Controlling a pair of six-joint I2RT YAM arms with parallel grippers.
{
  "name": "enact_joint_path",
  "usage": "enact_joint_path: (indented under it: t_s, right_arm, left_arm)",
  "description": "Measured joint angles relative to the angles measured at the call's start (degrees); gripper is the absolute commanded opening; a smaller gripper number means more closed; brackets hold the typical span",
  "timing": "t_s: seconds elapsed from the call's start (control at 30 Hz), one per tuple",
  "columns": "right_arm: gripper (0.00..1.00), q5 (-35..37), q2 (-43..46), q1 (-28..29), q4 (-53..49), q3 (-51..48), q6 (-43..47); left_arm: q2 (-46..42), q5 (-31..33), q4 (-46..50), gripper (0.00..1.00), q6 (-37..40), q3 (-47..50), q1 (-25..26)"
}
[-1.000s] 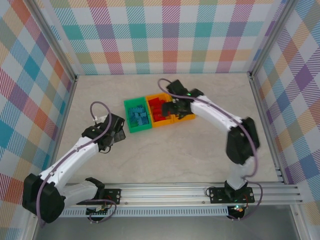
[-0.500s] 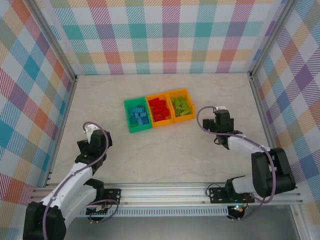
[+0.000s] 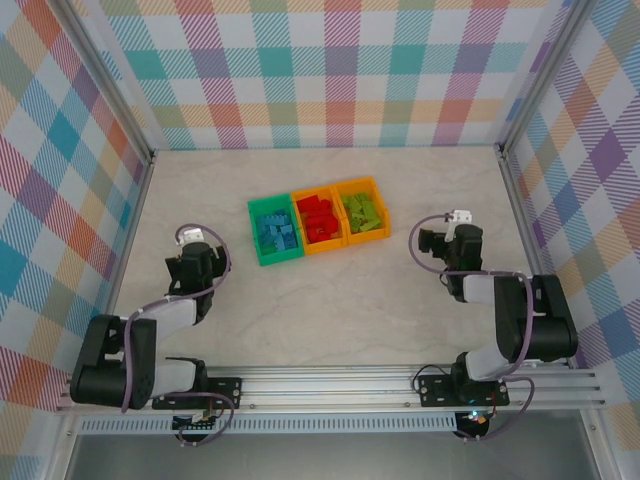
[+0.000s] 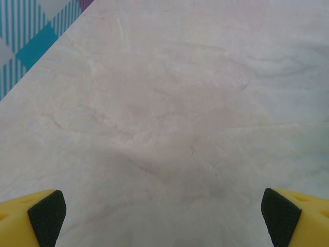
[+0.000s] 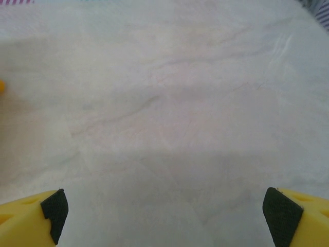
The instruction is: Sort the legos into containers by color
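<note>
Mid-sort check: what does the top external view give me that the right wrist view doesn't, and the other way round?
Top external: the green bin with blue legos, the middle orange bin with red legos and the right orange bin with lime green legos, side by side; the left arm and right arm folded by the near edge, apart from the bins.
Right wrist: the right claw close up, black pads wide apart, nothing between them.
Both: the pale marbled table.
</note>
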State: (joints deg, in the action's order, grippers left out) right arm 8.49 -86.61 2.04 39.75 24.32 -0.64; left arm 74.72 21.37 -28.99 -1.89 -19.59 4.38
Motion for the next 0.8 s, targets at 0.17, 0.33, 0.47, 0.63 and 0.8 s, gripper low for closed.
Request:
enact_joint_path:
  t_s: [0.17, 0.33, 0.47, 0.63, 0.8]
  right_arm:
    - [1.0, -2.03, -0.74, -0.11, 2.47, -1.07, 0.0]
    - [1.0, -2.78, -0.74, -0.11, 4.35, -1.07, -0.02]
    - [1.0, -3.04, -0.74, -0.11, 4.39, -1.07, 0.0]
    - [1.0, -3.23, -0.74, -0.11, 4.42, -1.07, 0.0]
    - [1.0, -3.69, -0.74, -0.11, 4.42, -1.07, 0.02]
  left_arm:
    - [6.34, -7.72, -7.48, 1.0, 0.04, -2.03, -0.85]
    - [13.99, -11.52, -14.73, 1.0, 0.26, -2.38, -0.85]
    - [14.82, -12.81, -15.41, 1.0, 0.26, -2.38, -0.83]
    - [14.82, -13.27, -16.85, 1.0, 0.26, -2.43, -0.83]
    - [14.82, -13.4, -16.9, 1.0, 0.26, -2.43, -0.83]
